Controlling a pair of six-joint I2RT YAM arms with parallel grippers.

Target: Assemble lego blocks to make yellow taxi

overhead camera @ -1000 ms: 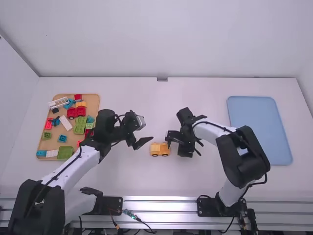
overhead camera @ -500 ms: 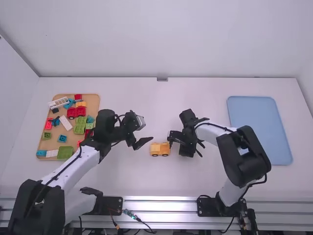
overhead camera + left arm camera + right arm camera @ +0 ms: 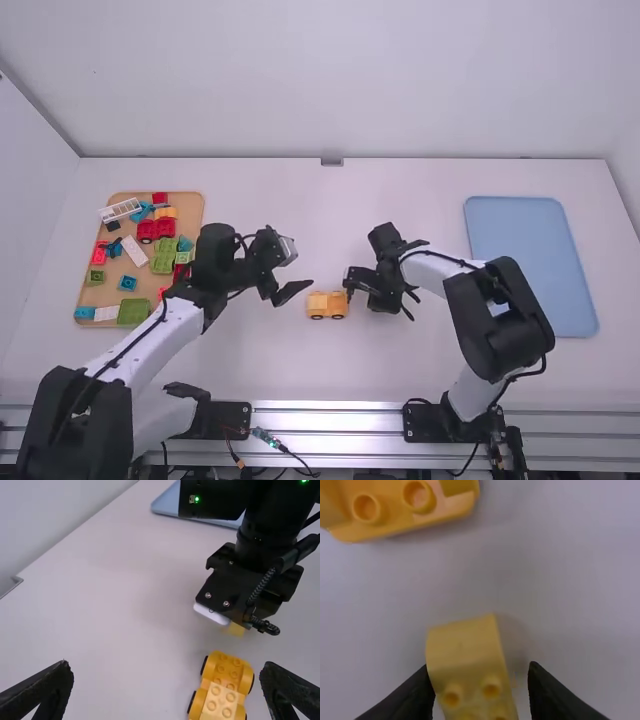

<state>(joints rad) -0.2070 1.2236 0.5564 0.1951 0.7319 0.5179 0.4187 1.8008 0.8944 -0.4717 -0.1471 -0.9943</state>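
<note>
Your left gripper (image 3: 291, 291) stands wide; your right gripper (image 3: 384, 299) is slightly farther from the yellow car (image 3: 327, 305) than before, its fingers apart around a yellow block (image 3: 464, 652).

Yellow car (image 3: 220, 694) with black wheel edges (image 3: 204, 665), light blue tray (image 3: 530, 260)

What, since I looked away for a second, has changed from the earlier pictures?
The right gripper has shifted slightly right in the high view, away from the yellow car. Whether it gripped or released anything is unclear. The left gripper and car stayed put.
</note>
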